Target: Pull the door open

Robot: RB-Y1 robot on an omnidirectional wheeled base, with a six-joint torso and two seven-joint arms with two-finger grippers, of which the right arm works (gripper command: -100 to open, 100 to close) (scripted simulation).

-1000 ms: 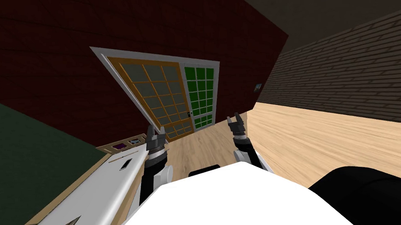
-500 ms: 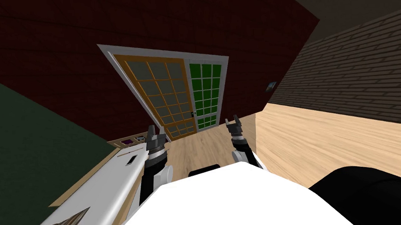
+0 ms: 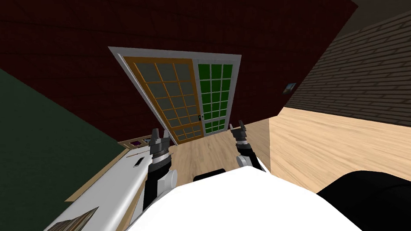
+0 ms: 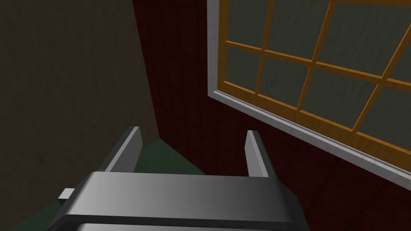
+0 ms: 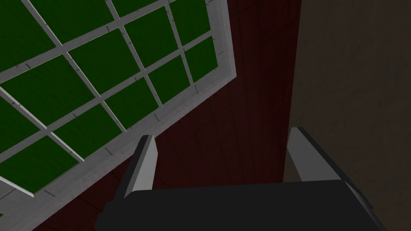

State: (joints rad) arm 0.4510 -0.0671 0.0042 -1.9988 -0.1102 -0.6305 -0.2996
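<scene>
Door [image 3: 186, 95], double and glazed, in a grey frame [image 3: 176, 51], upper centre of the head view, set in a dark red wall [image 3: 68, 61]. Orange-barred leaf [image 3: 169, 96] with grey panes at left carries a small dark handle [image 3: 199, 117] low on its inner edge. Grey-barred leaf [image 3: 216, 94] with green panes stands at right.

Left gripper [image 3: 160, 135], below the orange-barred leaf, well short of the door; fingers parted, nothing between them. Right gripper [image 3: 237, 127], below the grey-barred leaf, likewise released and holding nothing.

Wood floor [image 3: 331, 141], centre to right. Dark green wall [image 3: 28, 141], left. Brick wall [image 3: 372, 78], upper right. White counter [image 3: 112, 185], lower left.
</scene>
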